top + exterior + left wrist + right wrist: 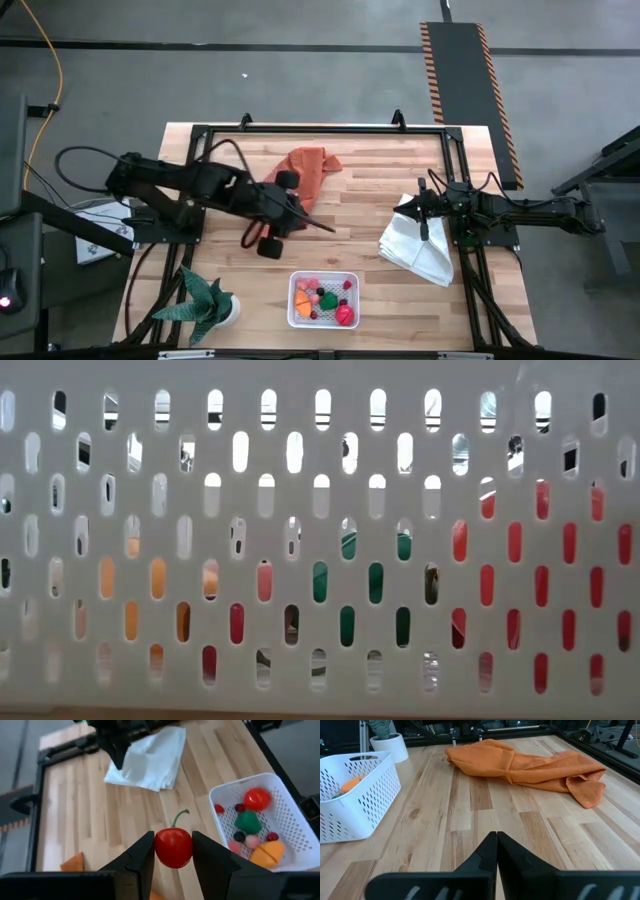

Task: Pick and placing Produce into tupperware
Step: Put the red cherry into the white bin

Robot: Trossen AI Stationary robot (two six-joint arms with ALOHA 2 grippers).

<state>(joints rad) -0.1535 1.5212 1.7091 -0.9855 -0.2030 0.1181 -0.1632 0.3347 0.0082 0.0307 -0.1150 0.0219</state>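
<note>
Wooden surface (360, 200) carries the tupperware (295, 815) at its front edge; left end effector (172, 851) grips a smooth, light, rigid cherry (173, 847) across its middle, above the boards near the tupperware; right end effector (496, 851) clenched, empty

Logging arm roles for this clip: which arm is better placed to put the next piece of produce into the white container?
Left. The left gripper is shut on a red cherry tomato, with the tupperware close ahead of it. The right gripper is shut and empty, parked over the white cloth.
</note>
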